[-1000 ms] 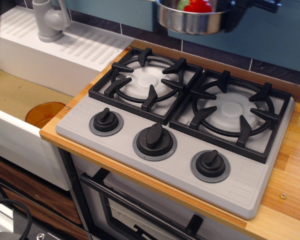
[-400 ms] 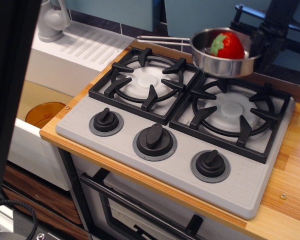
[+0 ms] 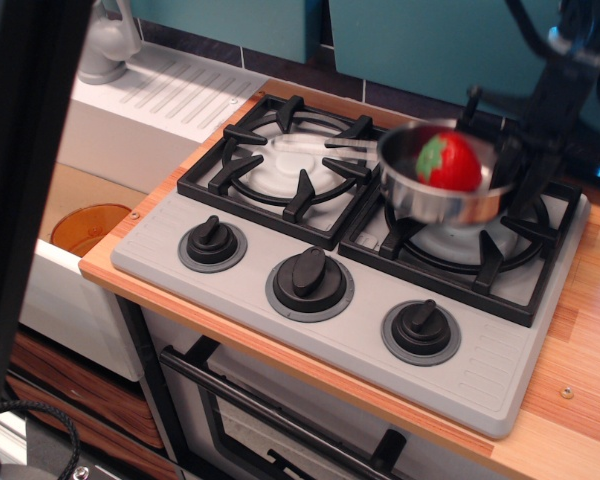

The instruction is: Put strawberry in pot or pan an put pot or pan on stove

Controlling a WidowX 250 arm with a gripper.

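One strawberry point(image 3: 450, 162) is carried inside the pot point(image 3: 442, 190), which is held tilted just above the right burner of the stove point(image 3: 330, 330). The fingers point(image 3: 528, 165) are hidden at the pot's right rim; a grip there is inferred, though closure cannot be confirmed. The wire handle is blurred, pointing toward the left burner. If the tilt is kept at release, the pot could be rocked on the grate and the strawberry spilled onto the worktop point(image 3: 580, 340).
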